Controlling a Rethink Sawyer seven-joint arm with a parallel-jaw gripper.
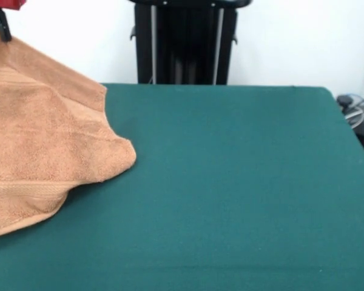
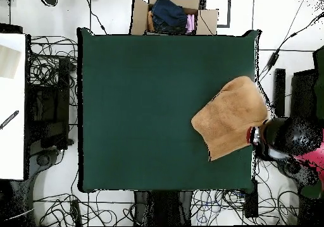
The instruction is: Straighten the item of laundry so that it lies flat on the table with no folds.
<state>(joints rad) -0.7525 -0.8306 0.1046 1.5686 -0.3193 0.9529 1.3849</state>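
The orange-tan hand towel [image 1: 45, 145] drapes from the table [image 1: 230, 182]'s side edge up to the gripper [image 1: 0, 27], apparently pinched shut on a corner, lifting so folds can drop out.

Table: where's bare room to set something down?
Nearly all the table is bare, from the towel across to the opposite edge. Crowded only at the towel's edge, where the gripper lifts one corner.
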